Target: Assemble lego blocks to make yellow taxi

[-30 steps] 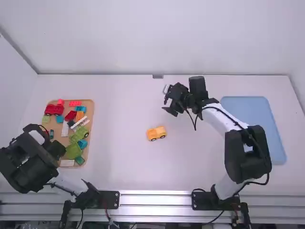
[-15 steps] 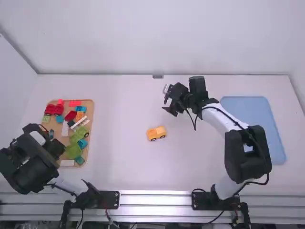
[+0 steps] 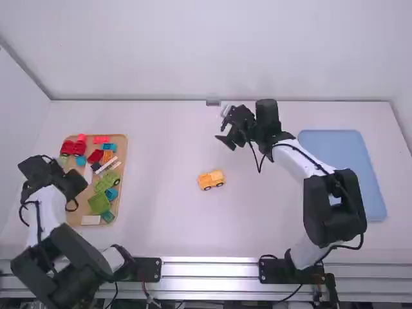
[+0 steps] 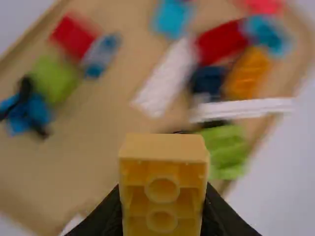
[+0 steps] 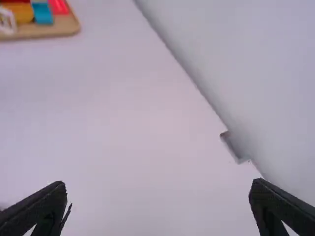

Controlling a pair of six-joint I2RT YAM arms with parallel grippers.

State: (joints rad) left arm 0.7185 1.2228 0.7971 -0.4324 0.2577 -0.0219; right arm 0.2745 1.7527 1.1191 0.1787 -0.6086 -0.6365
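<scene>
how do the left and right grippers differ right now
The left gripper is closed on a yellow block, while the right gripper has its fingers wide apart with nothing between them. The left gripper is over the brown tray; the right gripper is above the white table, beyond the yellow wheeled piece. Both are black, with two fingers.

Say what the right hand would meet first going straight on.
Probably the white tabletop, which lies ahead between the spread black fingers of the right hand; how far off is unclear.
</scene>
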